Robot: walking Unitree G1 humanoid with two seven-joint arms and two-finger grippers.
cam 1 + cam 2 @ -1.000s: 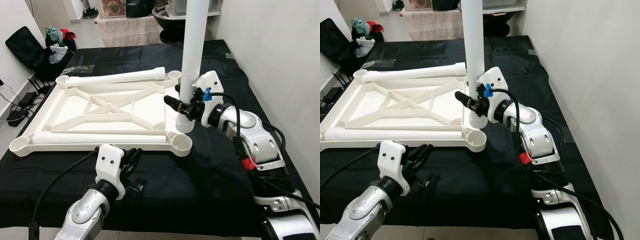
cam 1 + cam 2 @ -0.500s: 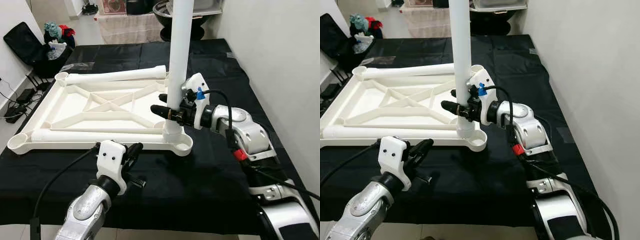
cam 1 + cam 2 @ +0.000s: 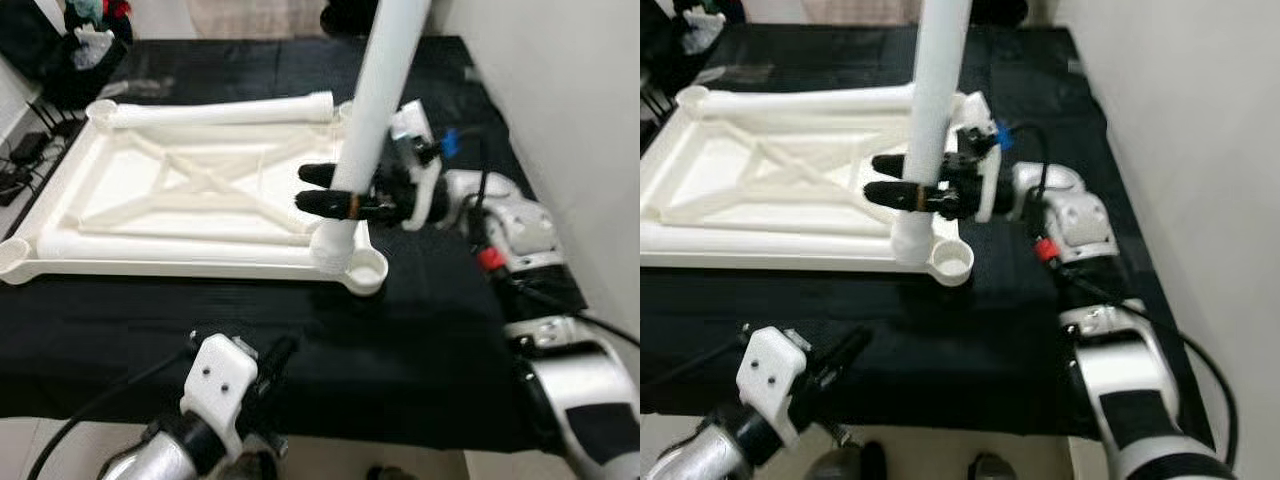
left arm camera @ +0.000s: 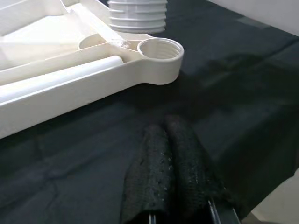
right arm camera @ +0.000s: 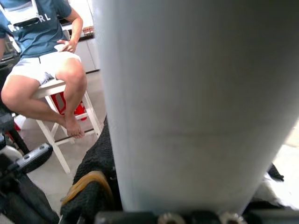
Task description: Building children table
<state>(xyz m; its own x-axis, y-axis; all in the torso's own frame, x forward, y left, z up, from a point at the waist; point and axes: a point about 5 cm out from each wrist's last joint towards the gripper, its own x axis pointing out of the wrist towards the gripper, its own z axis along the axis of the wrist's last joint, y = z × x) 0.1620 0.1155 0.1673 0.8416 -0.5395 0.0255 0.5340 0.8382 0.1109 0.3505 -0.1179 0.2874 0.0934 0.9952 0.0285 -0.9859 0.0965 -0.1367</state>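
Note:
The white tabletop (image 3: 150, 266) lies upside down on the black cloth. My right gripper (image 3: 310, 188) is shut on a white table leg (image 3: 385, 90) and holds it nearly upright, its top leaning right. The leg's threaded end (image 4: 138, 16) hangs over the near right corner, just beside the open corner socket (image 3: 367, 270). Two more legs lie on the tabletop, one along the far edge (image 3: 220, 110) and one along the near edge (image 3: 170, 245). My left gripper (image 4: 173, 154) is shut and empty, low over the cloth in front of that corner.
The black-covered table's front edge (image 3: 400, 435) is close to me, and a white wall (image 3: 580, 100) runs along the right. A dark bag with clothes (image 3: 70, 40) sits on the floor at far left. A person (image 5: 42, 70) sits on a white stool beyond.
The head view has dropped and shifted. The leg has tilted, its top now leaning right, and its threaded end stays at the near right corner. My left gripper sits lower in view.

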